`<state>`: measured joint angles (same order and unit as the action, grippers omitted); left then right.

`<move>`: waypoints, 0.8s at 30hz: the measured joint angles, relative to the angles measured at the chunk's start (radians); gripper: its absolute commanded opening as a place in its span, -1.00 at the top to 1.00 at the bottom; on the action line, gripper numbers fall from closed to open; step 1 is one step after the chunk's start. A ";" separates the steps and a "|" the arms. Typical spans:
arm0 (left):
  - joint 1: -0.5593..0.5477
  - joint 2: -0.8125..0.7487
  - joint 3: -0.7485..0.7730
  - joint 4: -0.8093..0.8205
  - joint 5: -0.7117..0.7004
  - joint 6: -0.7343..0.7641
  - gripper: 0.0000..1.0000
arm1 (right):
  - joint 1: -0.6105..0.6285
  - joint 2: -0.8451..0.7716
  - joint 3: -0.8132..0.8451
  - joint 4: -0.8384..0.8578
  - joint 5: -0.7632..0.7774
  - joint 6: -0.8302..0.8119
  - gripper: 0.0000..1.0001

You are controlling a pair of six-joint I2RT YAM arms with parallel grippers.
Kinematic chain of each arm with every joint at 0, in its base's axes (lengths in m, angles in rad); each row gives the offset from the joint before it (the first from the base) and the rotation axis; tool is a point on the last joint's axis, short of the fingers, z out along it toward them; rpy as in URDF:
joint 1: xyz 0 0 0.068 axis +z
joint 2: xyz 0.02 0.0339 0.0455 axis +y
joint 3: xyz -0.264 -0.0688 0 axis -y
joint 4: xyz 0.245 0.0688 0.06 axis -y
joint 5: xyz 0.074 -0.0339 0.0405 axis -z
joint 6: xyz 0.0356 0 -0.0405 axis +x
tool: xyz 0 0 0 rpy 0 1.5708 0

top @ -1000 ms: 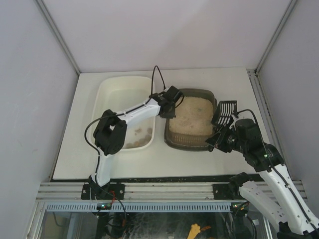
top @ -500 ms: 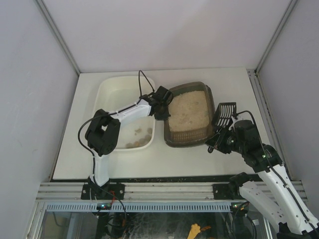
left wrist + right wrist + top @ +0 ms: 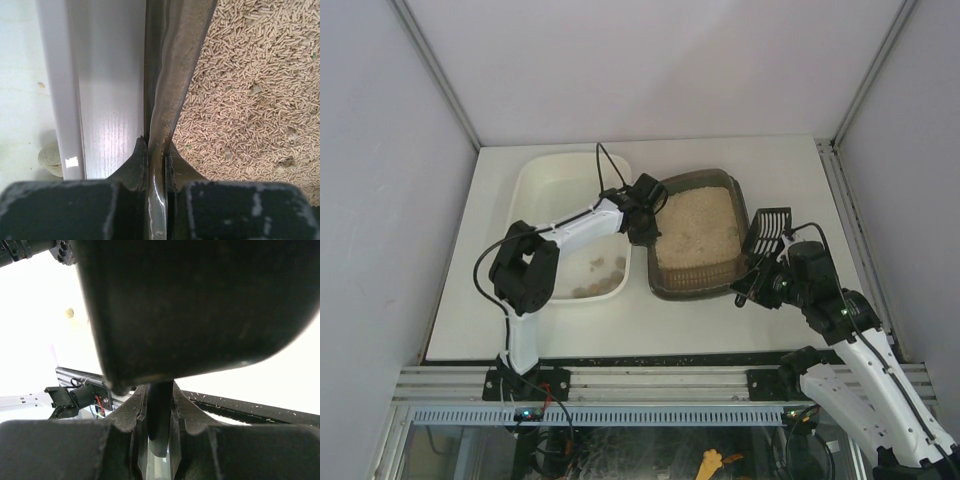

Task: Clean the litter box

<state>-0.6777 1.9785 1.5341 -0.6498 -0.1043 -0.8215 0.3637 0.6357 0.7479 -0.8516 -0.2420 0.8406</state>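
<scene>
While the litter box [image 3: 690, 291] lies just right of the tub [image 3: 542, 178], its long side close to the tub's right wall and a little askew to it, the left gripper [image 3: 642, 212] is clenched on the box's rim on the side facing the tub; the left wrist view shows both fingers [image 3: 135, 162] pinching that dark rim [image 3: 170, 75], one finger on the tub side and one over the litter [image 3: 250, 90]; whether that edge is raised off the table [image 3: 570, 325] cannot be told; beige litter [image 3: 695, 230] covers the box's floor from wall to wall; the tub's pale wall [image 3: 100, 100] stands just beside the gripped rim, and a few brownish lumps [image 3: 600, 270] lie inside the tub near its front right corner; one lump [image 3: 50, 160] shows on the tub's floor in the left wrist view; the right gripper [image 3: 760, 275] is on the side of the box away from the tub, well apart from the tub, and grasps the scoop [image 3: 770, 228] by its handle; its fingers are closed tight on the handle [image 3: 159, 410], and the scoop's dark body [image 3: 200, 305] fills most of the right wrist view; the slotted head sits just beside the box's right wall.
</scene>
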 measured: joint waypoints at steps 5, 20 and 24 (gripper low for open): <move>-0.002 -0.008 0.002 -0.042 -0.001 -0.032 1.00 | -0.007 0.006 -0.029 0.029 -0.019 0.008 1.00; -0.043 -0.035 0.002 -0.188 -0.024 -0.217 1.00 | -0.041 0.123 -0.118 0.268 -0.270 0.139 1.00; -0.049 -0.036 0.005 -0.203 -0.023 -0.303 1.00 | -0.024 0.122 -0.119 0.360 -0.307 0.282 1.00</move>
<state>-0.7269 1.9427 1.5391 -0.8532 -0.1276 -1.1244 0.3401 0.7578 0.6289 -0.4915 -0.5491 1.1221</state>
